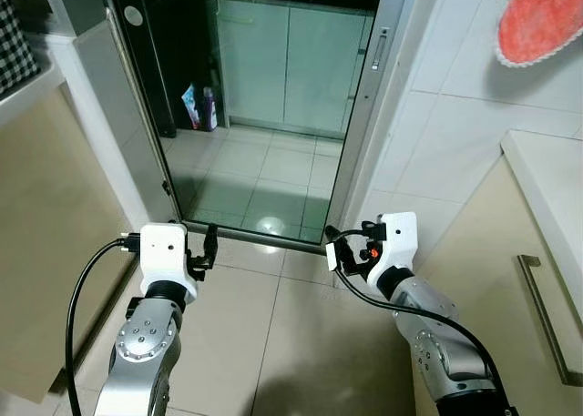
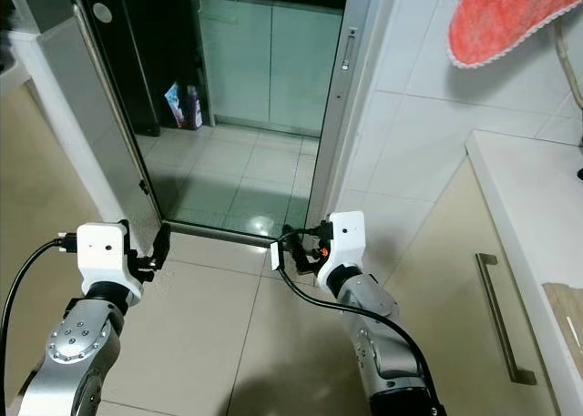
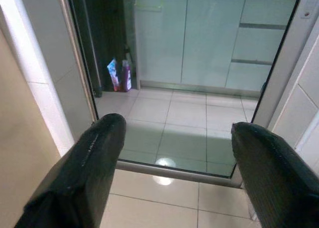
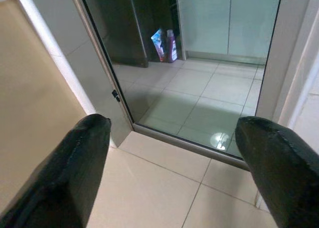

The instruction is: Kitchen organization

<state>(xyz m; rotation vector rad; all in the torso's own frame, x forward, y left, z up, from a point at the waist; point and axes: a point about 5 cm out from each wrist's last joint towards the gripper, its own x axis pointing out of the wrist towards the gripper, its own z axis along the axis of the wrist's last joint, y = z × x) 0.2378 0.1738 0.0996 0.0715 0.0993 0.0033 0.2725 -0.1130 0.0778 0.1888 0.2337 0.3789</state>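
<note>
I am facing the doorway into the kitchen, and I take its metal threshold as my landmark. My left gripper hovers just short of the threshold at its left end, jaws spread wide and empty. My right gripper hovers near the threshold's right end, beside the silver door frame, also spread with nothing between the fingers. Beyond the threshold lie pale floor tiles, then pale green cabinets at the far wall. Left of those cabinets, a small carton and a bottle stand on the floor by a dark appliance. On my side of the threshold, a cabinet with a bar handle stands to the right, and an orange cloth hangs above it.
</note>
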